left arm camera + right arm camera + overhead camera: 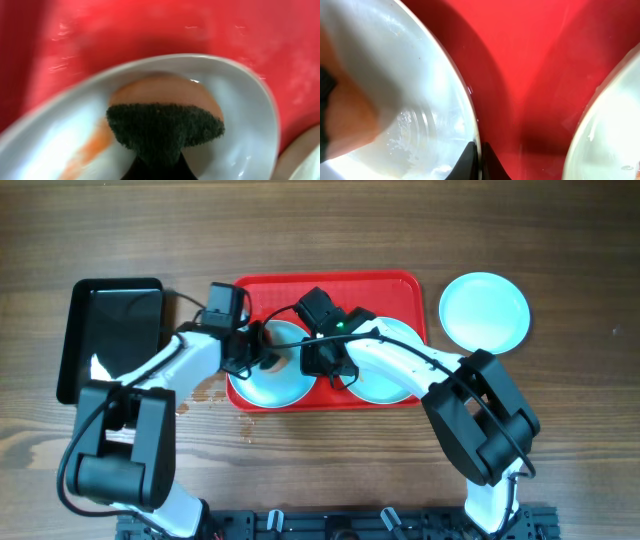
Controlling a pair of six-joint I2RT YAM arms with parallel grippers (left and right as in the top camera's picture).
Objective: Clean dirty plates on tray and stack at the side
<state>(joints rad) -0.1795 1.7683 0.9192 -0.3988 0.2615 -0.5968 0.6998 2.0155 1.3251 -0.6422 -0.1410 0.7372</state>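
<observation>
The red tray [390, 290] holds two pale plates. My left gripper [262, 345] is shut on a dark green sponge [162, 130] with an orange backing, pressed into the left plate [275, 385], which shows an orange smear [87, 152] in the left wrist view. My right gripper [322, 360] is shut on that plate's rim [476, 145], one finger on each side. The second plate [385, 385] lies to the right on the tray, partly under my right arm; it also shows in the right wrist view [610, 120]. A third plate [484, 311] sits on the table right of the tray.
A black rectangular tray [115, 330] lies on the wooden table left of the red tray. Small orange-brown spots [210, 395] mark the table by the red tray's lower left corner.
</observation>
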